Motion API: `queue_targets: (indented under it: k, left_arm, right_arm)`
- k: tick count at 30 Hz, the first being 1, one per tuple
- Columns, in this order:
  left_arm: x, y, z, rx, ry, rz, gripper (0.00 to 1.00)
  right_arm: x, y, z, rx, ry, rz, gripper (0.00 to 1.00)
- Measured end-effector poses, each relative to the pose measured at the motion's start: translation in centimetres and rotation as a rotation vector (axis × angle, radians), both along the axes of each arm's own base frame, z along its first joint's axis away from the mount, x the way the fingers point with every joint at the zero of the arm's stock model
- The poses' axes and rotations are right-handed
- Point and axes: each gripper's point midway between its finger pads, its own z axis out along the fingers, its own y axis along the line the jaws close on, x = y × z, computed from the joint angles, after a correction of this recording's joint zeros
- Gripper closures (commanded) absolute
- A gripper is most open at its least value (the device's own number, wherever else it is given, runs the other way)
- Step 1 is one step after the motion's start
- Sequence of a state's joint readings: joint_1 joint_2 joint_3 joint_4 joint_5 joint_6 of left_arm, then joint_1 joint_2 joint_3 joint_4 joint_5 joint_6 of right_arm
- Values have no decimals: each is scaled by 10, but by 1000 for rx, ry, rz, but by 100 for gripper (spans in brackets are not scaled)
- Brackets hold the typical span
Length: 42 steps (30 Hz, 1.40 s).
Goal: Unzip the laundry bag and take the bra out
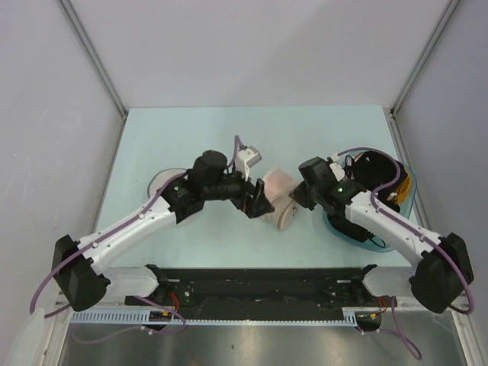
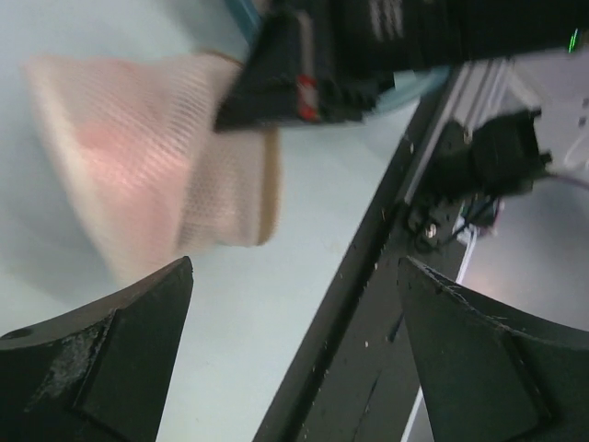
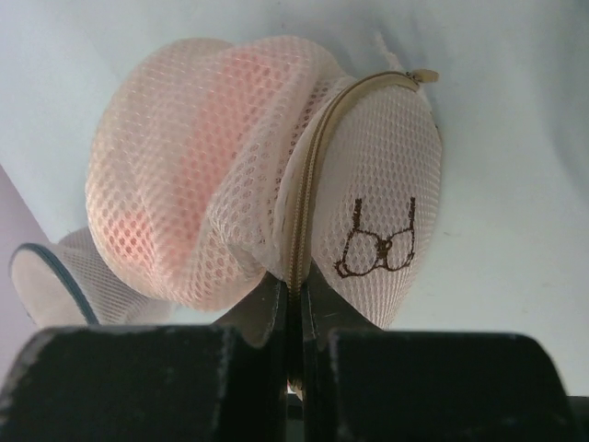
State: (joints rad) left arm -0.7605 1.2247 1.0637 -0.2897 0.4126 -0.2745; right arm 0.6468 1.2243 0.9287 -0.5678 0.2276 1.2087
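Note:
The cream mesh laundry bag (image 1: 279, 197) is held up over the table between my two grippers, its halves closed. In the right wrist view the bag (image 3: 239, 166) fills the frame, with its tan zip (image 3: 308, 175) running up the middle, a dark bra icon (image 3: 377, 241) on the right half, and the pink bra (image 3: 175, 138) showing through the left half's mesh. My right gripper (image 3: 293, 287) is shut on the bag's zip seam at its right edge. My left gripper (image 2: 294, 269) is open and empty, just beside the bag (image 2: 156, 166), not touching it.
A whiter round pouch (image 1: 158, 183) lies at the left, partly under my left arm, and also shows in the right wrist view (image 3: 51, 281). A teal basket (image 1: 408, 200) with black clothing (image 1: 375, 169) stands at the right. The black rail (image 2: 368, 304) runs along the near table edge.

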Motion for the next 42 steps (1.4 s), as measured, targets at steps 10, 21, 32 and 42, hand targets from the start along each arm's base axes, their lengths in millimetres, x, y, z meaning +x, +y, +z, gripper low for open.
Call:
queue_targets:
  k: [10,21,32,42]
  left_arm:
    - [-34,-25,-69,168,20,-134,5]
    - [0,-32,-94,203,-48,29,17]
    - [3,-37,-107,225,-55,38,100]
    - [-6,-21,-54,133,-19,-58,100]
  right_arm:
    - [6,27,-5,108,117,-46,100]
    - [2,31,-4,145,146,-48,100]
    - [-3,35,6,160,122,9,2]
    - [-9,-4,92,78,-248,188,0]
